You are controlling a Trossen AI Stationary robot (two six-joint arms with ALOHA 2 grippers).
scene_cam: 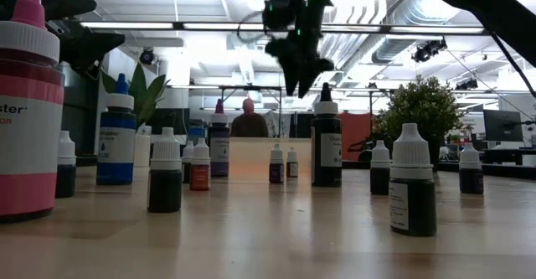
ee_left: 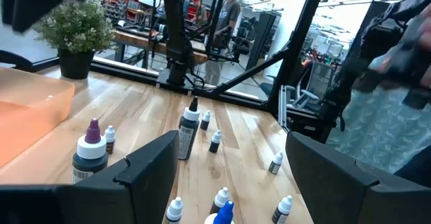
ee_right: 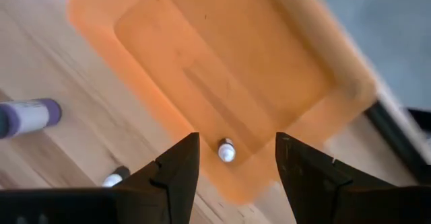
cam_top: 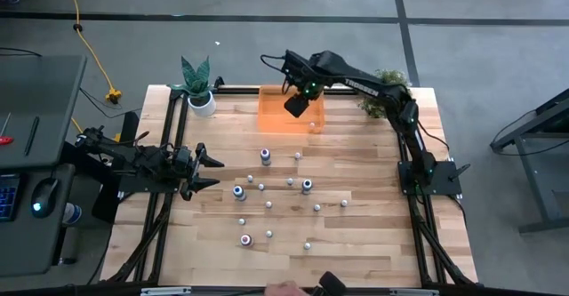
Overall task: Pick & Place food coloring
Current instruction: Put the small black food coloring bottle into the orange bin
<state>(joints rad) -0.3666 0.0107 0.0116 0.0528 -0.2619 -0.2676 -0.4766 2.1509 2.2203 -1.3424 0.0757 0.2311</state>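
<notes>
Several tiny food coloring bottles stand upright on the wooden table, most whitish droppers (cam_top: 268, 204), with larger ones such as a purple-capped one (cam_top: 265, 156) and a blue one (cam_top: 239, 191). One small dropper (ee_right: 226, 150) sits in the orange tray (cam_top: 276, 118), near a corner. My right gripper (ee_right: 237, 140) hangs open above that tray (ee_right: 222, 56), fingers pointing down, clear of the dropper; it also shows in the high view (cam_top: 296, 105). My left gripper (cam_top: 213, 172) waits open at the table's left side, level, facing the bottles (ee_left: 188, 133).
A potted plant (cam_top: 197, 90) stands at the far left corner and another (cam_top: 387, 90) at the far right. A person's hand (cam_top: 284, 289) shows at the near edge. A person (ee_left: 397, 83) stands far beyond the table. Bare wood lies right of the bottles.
</notes>
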